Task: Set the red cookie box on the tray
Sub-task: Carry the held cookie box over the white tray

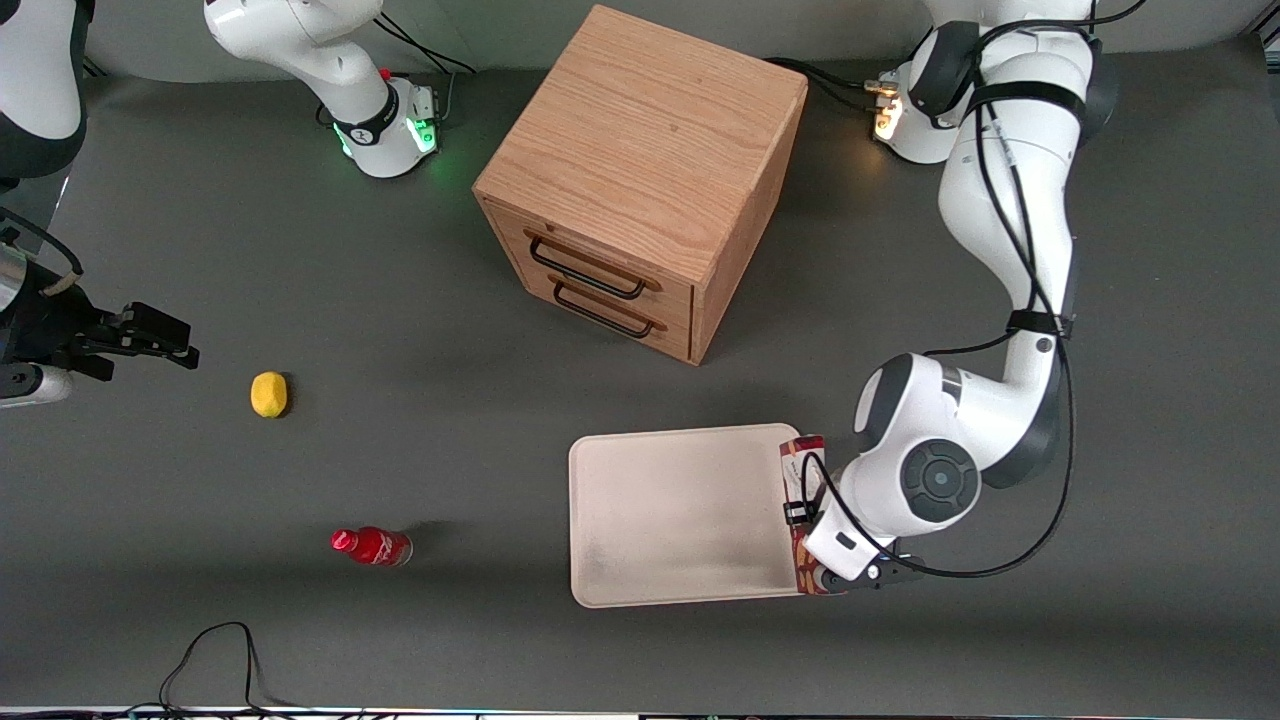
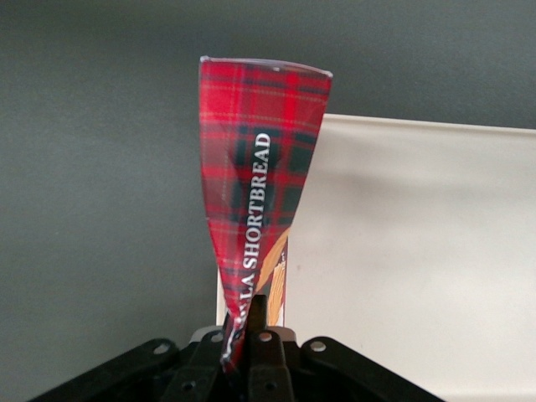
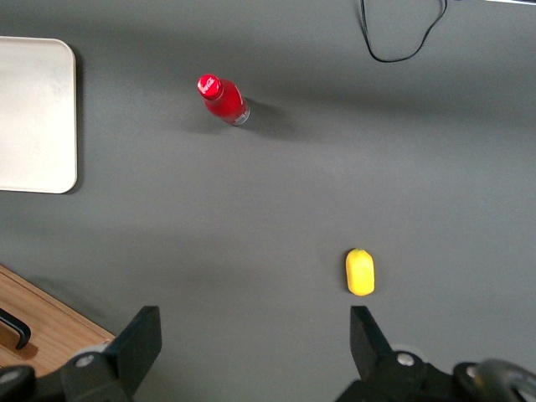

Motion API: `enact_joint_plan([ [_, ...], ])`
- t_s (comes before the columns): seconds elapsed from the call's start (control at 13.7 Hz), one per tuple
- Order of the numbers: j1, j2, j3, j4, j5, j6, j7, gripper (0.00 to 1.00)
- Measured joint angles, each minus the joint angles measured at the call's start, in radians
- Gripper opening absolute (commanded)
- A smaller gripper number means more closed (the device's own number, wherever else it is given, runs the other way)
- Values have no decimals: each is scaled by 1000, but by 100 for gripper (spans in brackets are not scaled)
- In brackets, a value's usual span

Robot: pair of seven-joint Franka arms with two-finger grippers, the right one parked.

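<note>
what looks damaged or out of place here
The cookie box looks crushed: the pincer is shut on one end, squeezing it nearly flat while the other end flares open. It sits along the tray edge nearest the working arm.

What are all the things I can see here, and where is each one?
Red cookie box: one, dark-red tartan, held in the gripper at the tray's edge toward the working arm's end.
Tray: one, cream-white, on the table, nearer the front camera than the cabinet.
Wooden drawer cabinet: one, light oak with two black-handled drawers, mid-table.
Lemon: one, yellow, toward the parked arm's end.
Small bottle: one, red with a red cap, nearer the front camera than the lemon.
Cable: one, black, at the table's edge nearest the front camera.
Grippers: two, black, one shut on the box beside the tray, the other on the parked arm.
</note>
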Motion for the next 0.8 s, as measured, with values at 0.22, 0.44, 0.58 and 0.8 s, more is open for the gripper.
enact_joint_plan([
  [0.22, -20, 30, 17, 3, 0, 47, -24, 0],
  [0.44, -20, 46, 19, 3, 5, 64, -31, 0],
  [0.58, -22, 51, 19, 3, 10, 68, -35, 0],
  [0.8, -25, 59, 19, 0, 12, 84, -57, 52],
])
